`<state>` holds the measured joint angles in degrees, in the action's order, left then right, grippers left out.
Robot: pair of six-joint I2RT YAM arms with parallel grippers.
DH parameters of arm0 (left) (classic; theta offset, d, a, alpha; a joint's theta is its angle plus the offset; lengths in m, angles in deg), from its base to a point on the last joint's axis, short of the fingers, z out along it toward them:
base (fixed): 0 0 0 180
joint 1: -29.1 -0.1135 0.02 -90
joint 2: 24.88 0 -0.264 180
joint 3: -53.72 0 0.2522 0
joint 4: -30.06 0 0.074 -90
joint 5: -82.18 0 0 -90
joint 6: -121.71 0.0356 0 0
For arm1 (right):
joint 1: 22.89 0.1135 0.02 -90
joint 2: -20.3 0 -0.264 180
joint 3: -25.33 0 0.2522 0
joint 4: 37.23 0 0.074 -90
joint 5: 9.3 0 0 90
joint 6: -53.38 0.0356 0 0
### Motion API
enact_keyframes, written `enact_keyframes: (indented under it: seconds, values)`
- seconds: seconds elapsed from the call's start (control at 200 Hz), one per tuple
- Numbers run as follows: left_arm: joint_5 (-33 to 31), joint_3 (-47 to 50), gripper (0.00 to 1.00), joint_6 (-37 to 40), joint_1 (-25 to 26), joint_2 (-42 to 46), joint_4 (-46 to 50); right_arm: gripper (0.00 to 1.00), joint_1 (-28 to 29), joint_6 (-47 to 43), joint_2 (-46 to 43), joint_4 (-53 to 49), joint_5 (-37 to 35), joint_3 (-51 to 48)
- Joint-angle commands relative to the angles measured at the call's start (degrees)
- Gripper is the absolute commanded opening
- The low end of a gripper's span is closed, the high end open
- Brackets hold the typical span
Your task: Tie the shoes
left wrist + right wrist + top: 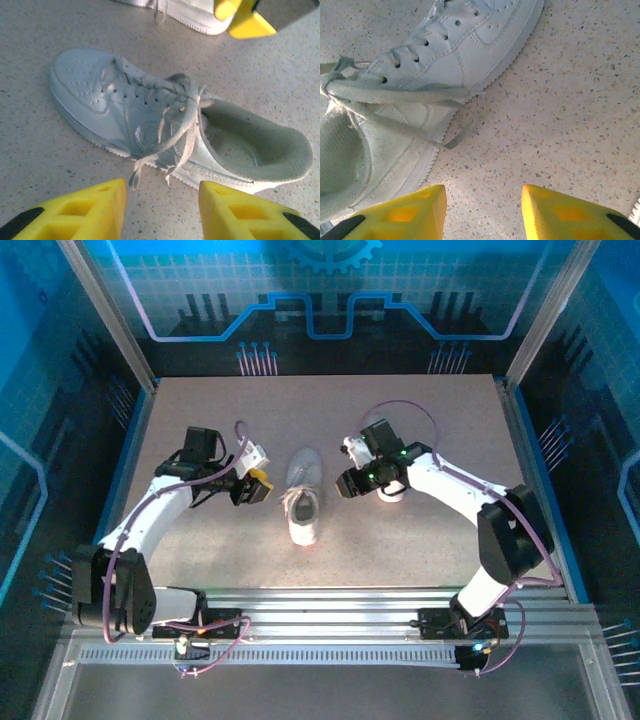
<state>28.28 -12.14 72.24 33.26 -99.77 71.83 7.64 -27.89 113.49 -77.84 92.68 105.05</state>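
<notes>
- The table [200,400] is a pale, speckled stone-look slab, boxed in by aluminium posts [110,310] with a ribbed metal rail [330,625] along the near edge.
- Around it stand blue wall panels [320,290] printed with circuit-style lines, and part of a gear graphic [335,250] is cut off at the top.
- One shoe [303,502] sits in the middle of the table between the two arms, heel towards the rail.
- Its laces [170,132] cross loosely near the top eyelets and trail over the side onto the table. I can't make out whether they hold a proper knot.
- The left gripper [266,485] hangs just beside that shoe, its yellow fingers [95,210] spread apart with nothing between them.
- The right gripper [343,480] is on the shoe's other side, and its fingers [560,210] are likewise parted over bare table, gripping nothing.
- A second shoe [190,12] shows as a strip of white sole cut off by the top edge of the left wrist view.
- The side of the middle shoe has a curved stitched shape, and any lettering is too small to read.
</notes>
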Motion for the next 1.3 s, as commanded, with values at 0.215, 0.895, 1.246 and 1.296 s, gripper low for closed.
enact_keyframes:
  seconds: [0.215, 0.895, 1.246, 1.296]
  values:
    - [-3.6, 6.0, 0.99, -22.7, -8.0, 8.0, -19.9, 0.60, -8.5, -5.3, -23.6, 13.2, -10.6, -12.7]
    - [-28.7, 34.6, 0.99, -39.6, -10.3, 14.3, -54.3, 1.00, -31.2, -7.9, -34.8, 60.8, -19.5, -52.5]
    - [-24.9, 35.5, 1.00, -39.8, -8.9, -0.8, -77.6, 1.00, -31.2, -7.1, -18.6, 84.7, -8.4, -53.9]
    - [-26.7, 34.2, 0.99, -40.5, -8.2, -3.2, -78.4, 1.00, -31.3, -6.1, -14.4, 88.6, -9.3, -53.1]
